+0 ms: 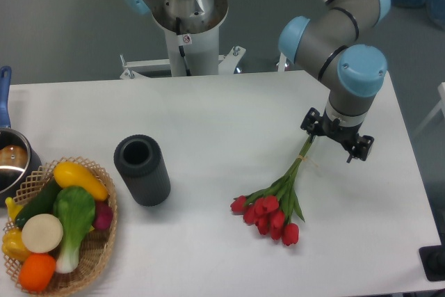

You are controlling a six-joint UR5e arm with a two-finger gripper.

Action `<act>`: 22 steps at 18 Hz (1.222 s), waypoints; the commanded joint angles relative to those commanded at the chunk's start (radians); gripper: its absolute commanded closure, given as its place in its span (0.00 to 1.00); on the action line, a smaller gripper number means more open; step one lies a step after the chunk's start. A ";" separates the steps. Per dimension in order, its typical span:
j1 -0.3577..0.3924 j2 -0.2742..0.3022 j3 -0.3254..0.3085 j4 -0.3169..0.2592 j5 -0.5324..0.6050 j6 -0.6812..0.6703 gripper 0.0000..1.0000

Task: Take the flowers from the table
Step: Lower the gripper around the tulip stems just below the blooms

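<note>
Wicker basket point(104, 255), lower left of the frame, nearest the camera: holds toy produce, among it a green-and-white leafy vegetable point(73, 217), a yellow squash point(80, 179) and an orange piece point(36, 271). Not wanted for the task.

Dark cylinder point(142, 170), centre left: upright, open end up, well apart from the bunch.

Pot point(10, 161), left edge: partly out of frame, blue handle above.

Flowers point(271, 215), lower right of centre: red tulips, tied, lying flat on the table point(222, 109). Heads point toward the lower edge, stems run up and right, so the thin stem end faces the arm.

Pincer point(311, 138), right of centre: pointed down at the stem tips, apparently placed to take the bunch by its narrow end. The fingers are open and well above the table, so it does not grip the stems. Bunch not lifted.
</note>
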 joint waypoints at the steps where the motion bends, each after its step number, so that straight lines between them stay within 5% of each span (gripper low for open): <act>1: 0.000 0.000 -0.001 0.000 -0.002 0.000 0.00; 22: -0.028 -0.014 0.049 -0.049 -0.051 -0.037 0.00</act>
